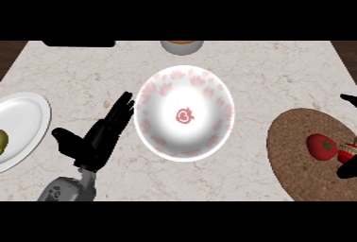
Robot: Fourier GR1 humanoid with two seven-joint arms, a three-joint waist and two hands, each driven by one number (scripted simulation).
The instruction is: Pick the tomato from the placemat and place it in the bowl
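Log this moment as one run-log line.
stage: reaching | tomato: on placemat | right hand: beside tomato, grip unclear | left hand: open, left of bowl | bowl: no tomato inside

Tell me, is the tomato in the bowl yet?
Not yet. The tomato sits on the placemat, and the bowl holds nothing. The right robot hand is beside the tomato at the picture's edge; whether it grips is unclear. The left robot hand rests open by the bowl. Lifting and placing remain.
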